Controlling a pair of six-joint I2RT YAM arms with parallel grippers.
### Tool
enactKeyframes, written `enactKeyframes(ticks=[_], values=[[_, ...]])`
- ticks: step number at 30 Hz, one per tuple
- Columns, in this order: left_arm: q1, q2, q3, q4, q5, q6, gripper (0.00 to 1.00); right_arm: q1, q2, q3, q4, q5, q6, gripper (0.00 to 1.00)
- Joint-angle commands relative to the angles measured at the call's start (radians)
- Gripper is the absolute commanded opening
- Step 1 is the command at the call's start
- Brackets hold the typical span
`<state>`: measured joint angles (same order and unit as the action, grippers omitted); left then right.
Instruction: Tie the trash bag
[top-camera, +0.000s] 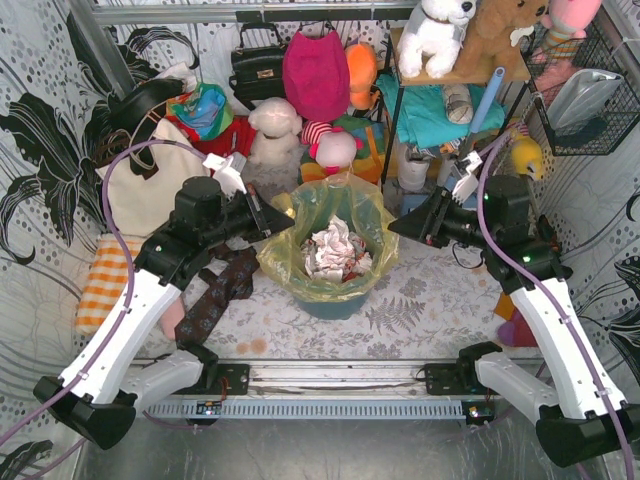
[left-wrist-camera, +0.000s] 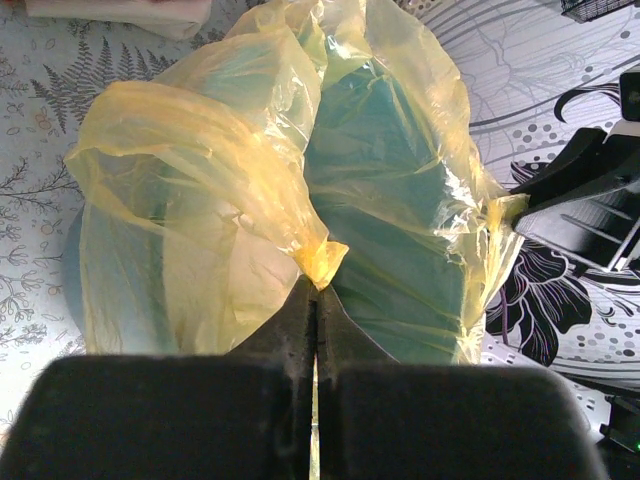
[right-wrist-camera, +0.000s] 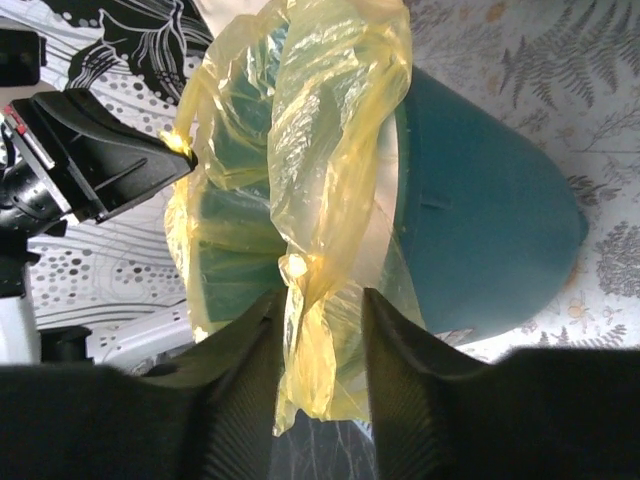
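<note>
Left wrist: my left gripper (left-wrist-camera: 318, 290) clenches the rim of the thin translucent yellow plastic trash bag (left-wrist-camera: 200, 150) lining the round teal plastic bin (right-wrist-camera: 480, 220), midway between the desk's side edges. My right gripper (right-wrist-camera: 320, 350) straddles another fold; I cannot tell if it grips.

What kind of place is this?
Likely a staged robot test cell dressed as a cluttered home corner: patterned wall sheets, plush toys and a handbag, a bin lined with the trash bag.

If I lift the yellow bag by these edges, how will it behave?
Probably floppy: the bag film bunches to a thin twist where the left gripper pinches it. Likely light, with only crumpled paper showing inside. It may slip; the film looks glossy.
</note>
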<state>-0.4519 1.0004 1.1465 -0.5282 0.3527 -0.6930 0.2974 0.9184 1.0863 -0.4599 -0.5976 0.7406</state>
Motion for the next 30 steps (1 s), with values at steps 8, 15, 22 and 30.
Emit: enactKeyframes(ticks=[8,15,22,30], values=[[-0.004,-0.023,-0.009,0.08,0.014,-0.019,0.0,-0.003,-0.035,-0.134,0.29,-0.162,0.155,0.21],[-0.003,-0.03,-0.01,0.077,0.01,-0.021,0.0,-0.003,-0.049,-0.186,0.402,-0.175,0.221,0.05],[-0.003,-0.04,0.028,0.06,0.01,-0.024,0.0,-0.004,-0.07,-0.133,0.377,-0.137,0.225,0.0],[-0.003,-0.043,0.148,0.032,0.01,-0.025,0.0,-0.003,-0.011,0.002,0.413,-0.117,0.243,0.0]])
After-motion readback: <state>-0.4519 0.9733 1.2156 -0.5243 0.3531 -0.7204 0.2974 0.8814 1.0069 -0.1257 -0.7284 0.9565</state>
